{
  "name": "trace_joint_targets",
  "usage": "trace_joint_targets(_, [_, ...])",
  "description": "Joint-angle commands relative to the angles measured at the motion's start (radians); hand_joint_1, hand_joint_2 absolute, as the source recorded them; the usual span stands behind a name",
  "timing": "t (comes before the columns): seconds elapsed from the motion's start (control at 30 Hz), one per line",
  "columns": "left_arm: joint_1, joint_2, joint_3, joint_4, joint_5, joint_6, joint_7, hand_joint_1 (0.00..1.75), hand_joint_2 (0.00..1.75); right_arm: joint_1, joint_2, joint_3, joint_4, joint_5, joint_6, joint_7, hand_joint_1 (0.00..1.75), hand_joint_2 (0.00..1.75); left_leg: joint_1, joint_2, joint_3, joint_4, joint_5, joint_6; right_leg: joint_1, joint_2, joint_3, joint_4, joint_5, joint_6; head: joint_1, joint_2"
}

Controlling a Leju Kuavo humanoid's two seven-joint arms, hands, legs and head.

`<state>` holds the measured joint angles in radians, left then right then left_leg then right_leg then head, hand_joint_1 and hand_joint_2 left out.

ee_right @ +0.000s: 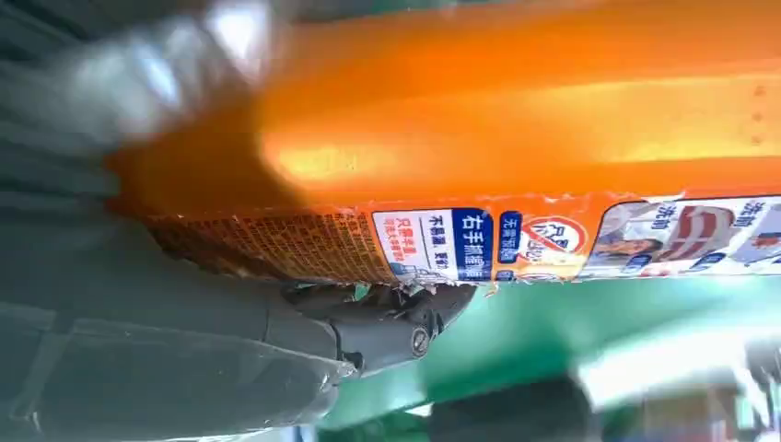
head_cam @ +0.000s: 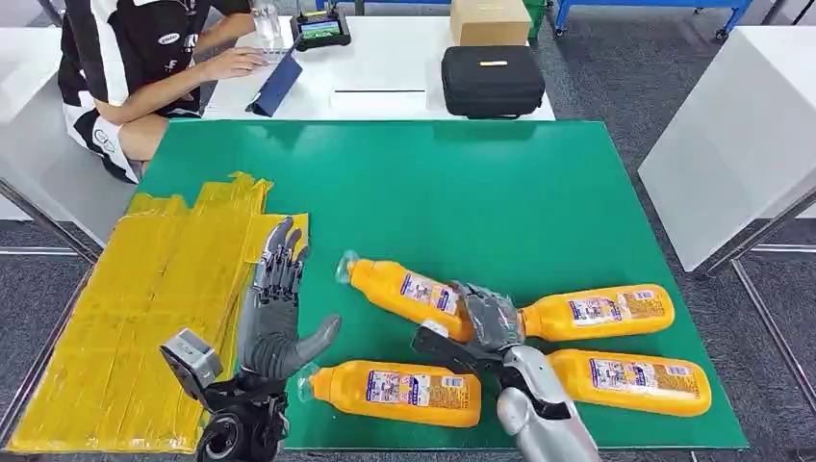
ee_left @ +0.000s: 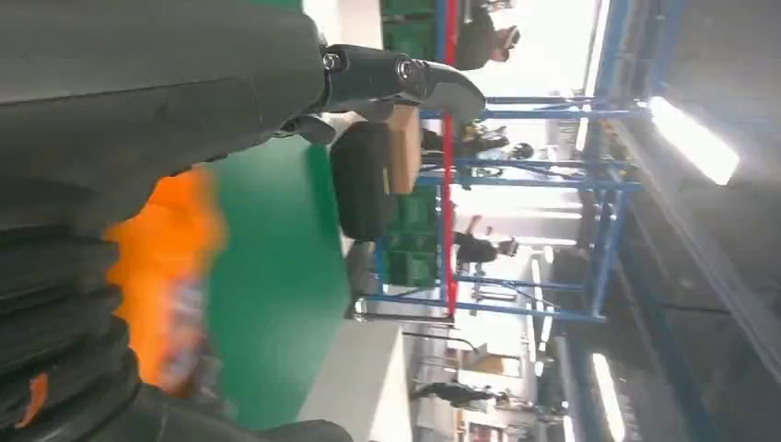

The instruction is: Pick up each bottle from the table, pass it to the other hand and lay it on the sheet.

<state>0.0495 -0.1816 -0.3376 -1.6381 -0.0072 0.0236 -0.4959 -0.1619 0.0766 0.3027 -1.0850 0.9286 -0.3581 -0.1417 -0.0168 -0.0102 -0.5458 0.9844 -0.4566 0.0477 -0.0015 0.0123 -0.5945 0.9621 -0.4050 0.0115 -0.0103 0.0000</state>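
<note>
Several orange bottles with clear caps lie on the green mat [head_cam: 462, 183]. My right hand [head_cam: 486, 318] grips the base end of one bottle [head_cam: 404, 289], whose cap points toward the sheet; in the right wrist view this bottle [ee_right: 516, 138] lies against the palm, with the thumb [ee_right: 387, 322] under its label. Other bottles lie just right of that hand [head_cam: 597, 310], at the front right [head_cam: 630, 380] and at the front middle [head_cam: 399, 390]. My left hand [head_cam: 274, 308] stands open, fingers up, at the right edge of the yellow sheet [head_cam: 144, 318]. An orange bottle blur [ee_left: 161, 276] shows beside it.
A person [head_cam: 135, 58] sits at the white table [head_cam: 385, 67] behind the mat, beside a black case [head_cam: 493, 79], a cardboard box [head_cam: 489, 19] and a tablet [head_cam: 321, 29]. Another white table [head_cam: 731, 125] stands at the right.
</note>
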Motion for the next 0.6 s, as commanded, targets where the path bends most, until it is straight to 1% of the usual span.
trace_joint_targets(0.03, [-0.047,0.036,0.022,0.095,0.008,0.013,0.019,0.0,1.75,0.137,0.073,-0.153,-0.27,-0.282,-0.013,-0.141,1.75,1.75,0.001,-0.002,0.004,-0.001,-0.002,-0.004,0.0,-0.003,0.004,0.0,-0.003,0.0,0.0,0.0])
trace_joint_targets(0.07, [-0.047,0.036,0.022,0.095,0.008,0.013,0.019,0.0,1.75,0.137,0.073,-0.153,-0.27,-0.282,-0.013,-0.141,1.75,1.75,0.001,-0.002,0.003,-0.001,-0.001,-0.003,0.001,-0.003,0.003,-0.001,-0.002,0.0,0.0,0.0])
trace_joint_targets(0.1, [-0.051,0.04,0.011,0.101,-0.009,0.018,0.033,0.0,1.75,0.147,0.084,-0.162,-0.283,-0.372,-0.02,-0.197,1.75,1.75,0.0,-0.001,0.002,-0.001,-0.001,-0.002,0.0,-0.002,0.001,0.0,-0.001,0.0,0.0,0.0])
trace_joint_targets(0.13, [-0.057,0.043,0.001,0.108,-0.014,0.017,0.038,0.0,1.75,0.152,0.085,-0.163,-0.291,-0.414,-0.026,-0.222,1.75,1.75,0.001,-0.001,0.006,-0.001,-0.003,-0.006,0.001,-0.003,0.006,0.0,-0.004,0.0,0.0,0.0])
trace_joint_targets(0.17, [-0.066,0.043,-0.008,0.119,-0.011,0.015,0.05,0.0,1.75,0.16,0.088,-0.167,-0.306,-0.456,-0.035,-0.245,1.75,1.75,0.001,-0.001,0.002,-0.001,-0.001,-0.003,0.0,-0.002,0.002,0.0,-0.002,0.0,0.0,0.0])
trace_joint_targets(0.27, [-0.097,0.052,-0.03,0.144,0.0,0.029,0.068,0.0,1.75,0.179,0.083,-0.155,-0.331,-0.545,-0.061,-0.281,1.75,1.75,0.0,-0.002,0.001,0.0,0.0,-0.003,0.0,-0.003,0.001,0.0,-0.001,0.0,0.0,0.0])
trace_joint_targets(0.3, [-0.102,0.055,-0.035,0.15,0.002,0.032,0.07,0.0,1.75,0.18,0.083,-0.152,-0.33,-0.557,-0.063,-0.284,1.75,1.75,0.0,-0.002,0.001,-0.001,0.0,-0.002,0.0,-0.003,0.0,0.0,-0.001,0.0,0.0,0.0])
trace_joint_targets(0.33, [-0.111,0.058,-0.04,0.163,0.002,0.036,0.072,0.0,1.75,0.179,0.089,-0.149,-0.322,-0.573,-0.06,-0.286,1.75,1.75,0.001,-0.002,0.005,0.0,-0.002,-0.006,0.001,-0.005,0.005,-0.001,-0.003,0.0,0.0,0.0])
trace_joint_targets(0.37, [-0.116,0.059,-0.04,0.168,0.003,0.038,0.072,0.0,1.75,0.174,0.093,-0.145,-0.316,-0.574,-0.06,-0.287,1.75,1.75,0.001,-0.001,0.002,-0.001,-0.001,-0.003,0.0,-0.003,0.002,-0.001,-0.001,0.0,0.0,0.0])
trace_joint_targets(0.4, [-0.132,0.058,-0.043,0.189,0.008,0.039,0.073,0.0,1.75,0.157,0.094,-0.138,-0.292,-0.584,-0.051,-0.289,1.75,1.75,0.001,-0.001,0.004,-0.001,-0.001,-0.004,0.001,-0.003,0.003,-0.001,-0.002,0.0,0.0,0.0])
trace_joint_targets(0.5, [-0.142,0.056,-0.047,0.199,0.012,0.04,0.073,0.0,1.75,0.141,0.097,-0.131,-0.272,-0.586,-0.048,-0.29,1.75,1.75,0.0,0.0,0.002,-0.001,0.0,-0.003,0.0,-0.001,0.001,-0.001,-0.001,0.0,0.0,0.0])
trace_joint_targets(0.6, [-0.146,0.063,-0.06,0.197,0.011,0.042,0.073,0.0,1.75,0.134,0.091,-0.119,-0.263,-0.591,-0.038,-0.296,1.75,1.75,0.001,0.0,0.004,-0.001,-0.002,-0.004,0.001,-0.002,0.004,-0.001,-0.002,0.0,0.0,0.0])
